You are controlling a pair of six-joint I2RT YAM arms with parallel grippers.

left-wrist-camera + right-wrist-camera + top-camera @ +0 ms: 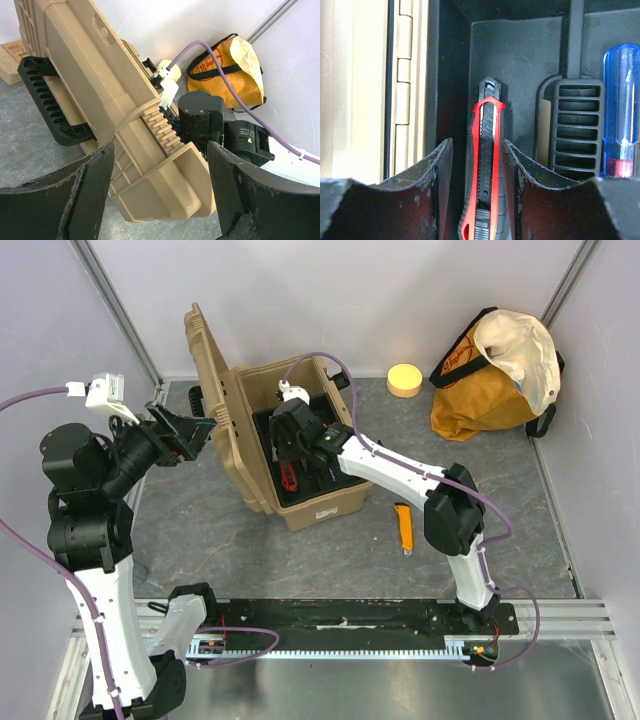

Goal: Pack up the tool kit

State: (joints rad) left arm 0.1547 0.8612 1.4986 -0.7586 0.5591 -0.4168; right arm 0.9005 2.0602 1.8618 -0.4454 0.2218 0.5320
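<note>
Toolbox [325, 508] mid-table [230, 550], lid [210, 380] up. Right gripper [476, 145] inside, jaws slack astride red utility knife [487, 165], laid in tray beside blue screwdriver [621, 100]. Left gripper [160, 147] spread wide at lid. Still to do, likely: yellow cutter [403, 525] outside on table, lid to shut.

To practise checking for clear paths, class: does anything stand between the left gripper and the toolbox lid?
Nothing visible does. The open left gripper faces the lid's outer side directly, with its fingers to either side of the lid's ribbed edge. The black handle lies off to one side, not between them.
</note>
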